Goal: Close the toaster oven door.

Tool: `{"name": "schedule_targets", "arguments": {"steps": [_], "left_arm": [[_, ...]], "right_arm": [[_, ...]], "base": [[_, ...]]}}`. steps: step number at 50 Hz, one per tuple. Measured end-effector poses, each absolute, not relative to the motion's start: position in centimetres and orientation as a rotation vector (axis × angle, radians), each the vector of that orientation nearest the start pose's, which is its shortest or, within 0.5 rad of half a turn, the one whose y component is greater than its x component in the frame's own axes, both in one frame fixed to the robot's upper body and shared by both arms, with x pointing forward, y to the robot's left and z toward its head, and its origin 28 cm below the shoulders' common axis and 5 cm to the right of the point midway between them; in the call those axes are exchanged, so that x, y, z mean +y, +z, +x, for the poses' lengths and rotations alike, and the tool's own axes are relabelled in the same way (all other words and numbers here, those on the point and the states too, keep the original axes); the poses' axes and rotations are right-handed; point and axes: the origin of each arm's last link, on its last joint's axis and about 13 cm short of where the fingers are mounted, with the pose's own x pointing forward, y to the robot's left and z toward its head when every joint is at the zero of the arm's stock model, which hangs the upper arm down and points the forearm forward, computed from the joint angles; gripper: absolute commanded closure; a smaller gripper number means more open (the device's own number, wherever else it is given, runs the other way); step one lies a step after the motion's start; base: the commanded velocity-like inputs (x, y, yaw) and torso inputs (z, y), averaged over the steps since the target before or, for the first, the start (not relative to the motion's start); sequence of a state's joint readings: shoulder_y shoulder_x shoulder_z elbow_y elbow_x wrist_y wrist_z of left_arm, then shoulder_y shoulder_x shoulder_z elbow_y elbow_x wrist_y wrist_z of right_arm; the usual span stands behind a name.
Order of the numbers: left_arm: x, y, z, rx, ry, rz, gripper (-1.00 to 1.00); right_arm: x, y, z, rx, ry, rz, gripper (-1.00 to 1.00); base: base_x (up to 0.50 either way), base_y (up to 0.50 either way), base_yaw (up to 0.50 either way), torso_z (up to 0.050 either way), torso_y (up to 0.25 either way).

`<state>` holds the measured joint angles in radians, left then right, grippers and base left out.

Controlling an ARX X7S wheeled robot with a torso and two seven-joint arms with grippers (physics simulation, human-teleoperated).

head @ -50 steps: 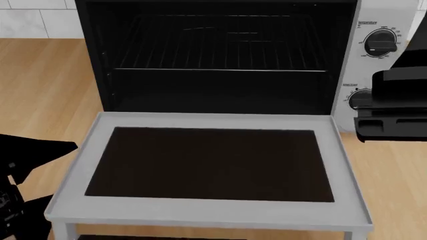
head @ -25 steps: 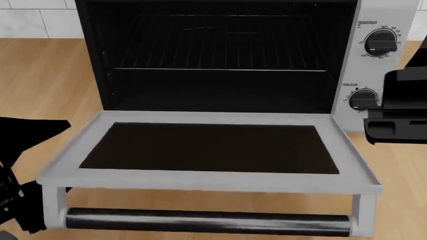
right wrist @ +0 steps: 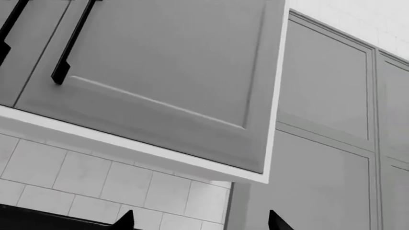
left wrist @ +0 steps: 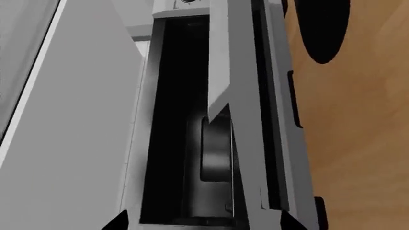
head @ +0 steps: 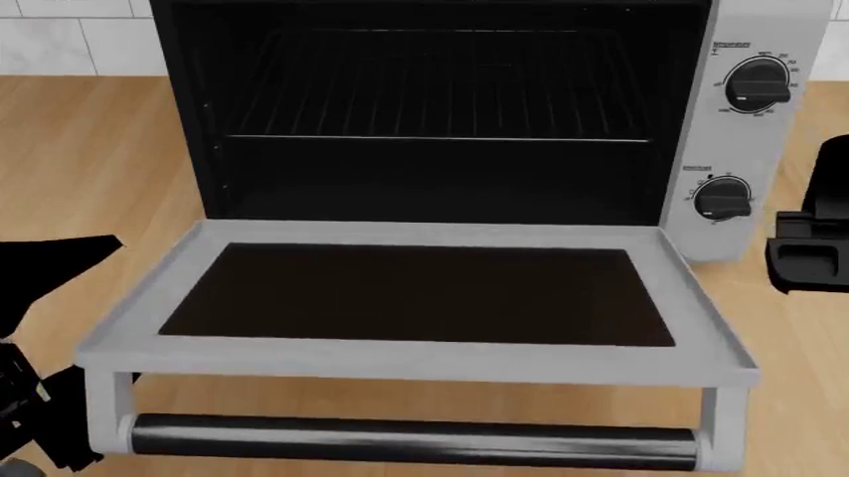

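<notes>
The boxy silver-grey toaster oven (head: 703,119) stands on the wooden desk (head: 80,159), its black inside and wire rack (head: 438,94) open to view. The toaster oven door, a light-grey frame around dark glass (head: 418,298), hangs open, almost flat but a little raised at the front. Its black cylinder bar handle (head: 412,439) runs along the near edge. Two black dials (head: 757,84) sit on the side panel.

The left tool (head: 34,397) is low beside the door's left corner; the right tool (head: 809,253) is near the lower dial, apart from the door. For both I cannot tell if they are clenched or released. The right wrist view shows grey cabinet doors (right wrist: 172,72) and white tiles (right wrist: 96,177).
</notes>
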<state>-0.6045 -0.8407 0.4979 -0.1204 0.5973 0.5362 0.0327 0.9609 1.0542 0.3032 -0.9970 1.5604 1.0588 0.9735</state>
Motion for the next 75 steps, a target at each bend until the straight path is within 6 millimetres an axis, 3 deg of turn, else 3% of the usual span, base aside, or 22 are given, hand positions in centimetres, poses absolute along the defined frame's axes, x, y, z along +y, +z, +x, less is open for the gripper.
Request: {"name": "schedule_targets", "arguments": {"steps": [27,44,62,75], "left_arm": [[32.6,16.5,29.8,-0.654,-0.438,1.39,-1.0],[30.2,16.4,32.8,-0.745,-0.345,1.09,-1.0],[28.8,15.9,31.6,-0.625,-0.244,0.959,-1.0],[25.6,15.0,30.8,-0.552,-0.089,0.634,-1.0]], "right_arm": [[-17.2,32.9,13.0,-0.649,-0.208,-0.305,-1.0],[-17.2,33.0,12.9,-0.654,-0.209,-0.303,-1.0],[-17.4,32.7,12.7,-0.655,-0.216,-0.296,-1.0],[-17.5,32.7,12.4,-0.66,-0.218,-0.291,-1.0]], "base": [[0.01,-0.01,-0.02,0.0,0.0],[0.0,-0.01,-0.01,0.001,0.0],[0.0,-0.01,-0.01,0.0,0.0],[0.0,-0.01,0.0,0.001,0.002]]}}
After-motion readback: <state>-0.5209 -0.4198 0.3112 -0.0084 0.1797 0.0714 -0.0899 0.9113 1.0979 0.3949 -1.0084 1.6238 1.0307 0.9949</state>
